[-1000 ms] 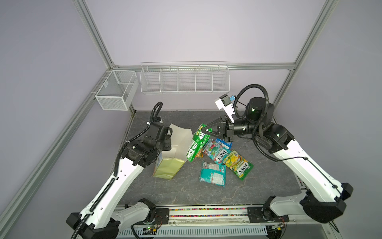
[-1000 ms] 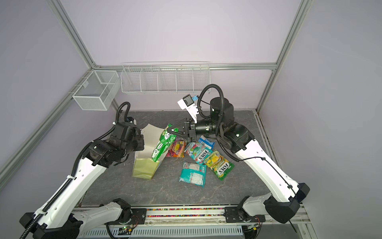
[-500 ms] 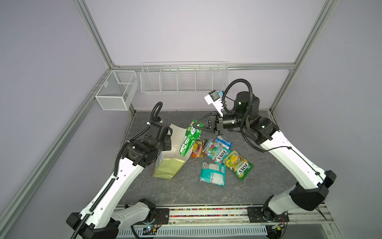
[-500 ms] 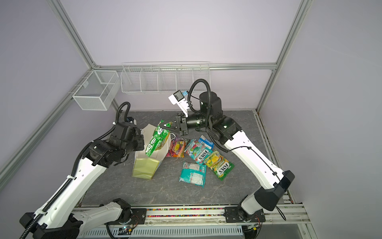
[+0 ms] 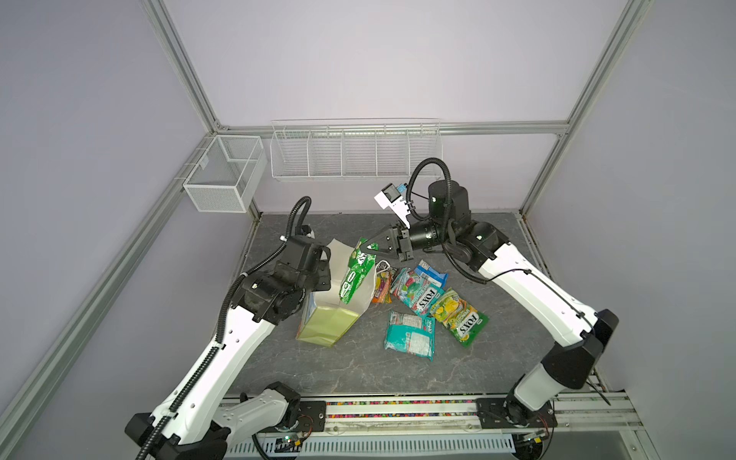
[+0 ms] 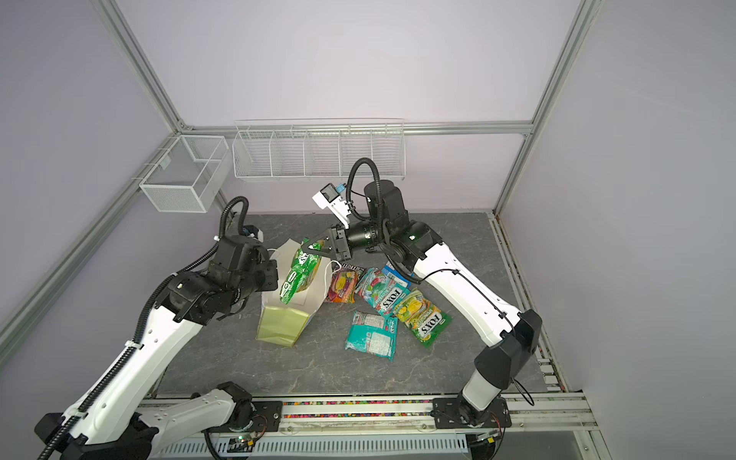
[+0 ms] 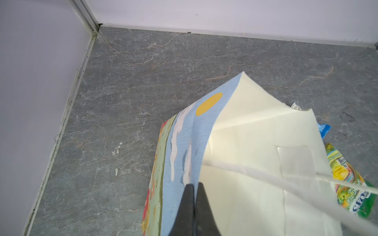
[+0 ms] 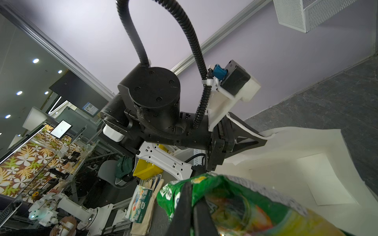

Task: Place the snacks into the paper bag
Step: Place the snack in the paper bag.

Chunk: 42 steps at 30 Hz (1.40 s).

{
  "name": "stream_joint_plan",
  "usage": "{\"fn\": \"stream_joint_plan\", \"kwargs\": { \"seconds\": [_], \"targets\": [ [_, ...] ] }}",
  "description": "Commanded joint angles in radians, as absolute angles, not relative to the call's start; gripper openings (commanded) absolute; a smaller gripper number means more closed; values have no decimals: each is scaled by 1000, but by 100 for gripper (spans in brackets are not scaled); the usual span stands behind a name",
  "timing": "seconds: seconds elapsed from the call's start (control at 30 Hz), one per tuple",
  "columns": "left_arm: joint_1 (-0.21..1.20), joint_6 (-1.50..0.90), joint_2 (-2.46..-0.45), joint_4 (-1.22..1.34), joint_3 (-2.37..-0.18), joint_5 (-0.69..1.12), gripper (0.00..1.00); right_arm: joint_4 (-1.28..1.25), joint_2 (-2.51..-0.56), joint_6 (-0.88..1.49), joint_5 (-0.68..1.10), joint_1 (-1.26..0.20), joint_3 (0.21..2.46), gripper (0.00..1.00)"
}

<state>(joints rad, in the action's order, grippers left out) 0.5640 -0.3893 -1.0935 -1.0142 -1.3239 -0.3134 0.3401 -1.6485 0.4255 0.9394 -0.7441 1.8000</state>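
In both top views my right gripper pinches the top edge of the green packet. The packet hangs straight below the fingertips, its lower end still above the open mouth of the paper bag. The other snacks, among them the teal packet, lie on the table beside the bag.

In the left wrist view, my left gripper is pressed together on the bag's rim, and the white interior gapes just beyond its tips.

In the right wrist view, the right fingers are clamped on the packet's seam, with the bag wall right past them.

I'd hold the left pinch steady and sink the right gripper lower before letting go. Otherwise I judge the packet could catch the rim or the cord handle just beneath.
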Motion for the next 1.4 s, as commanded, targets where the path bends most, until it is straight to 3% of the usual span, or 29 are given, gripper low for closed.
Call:
{"fn": "stream_joint_plan", "kwargs": {
  "seconds": [0.0,0.6,1.37],
  "targets": [
    [569,-410,-1078,-1003,-1316,-294,0,321,-1663,403,994,-750,1813,7],
    [569,-414,-1072,-1010,-1299,-304,0,182,-1690,523,1084,-754,1674,7],
    [569,-422,-1029,-1039,-1259,-345,0,189,-1754,527,1096,-792,1692,9]
  ]
}}
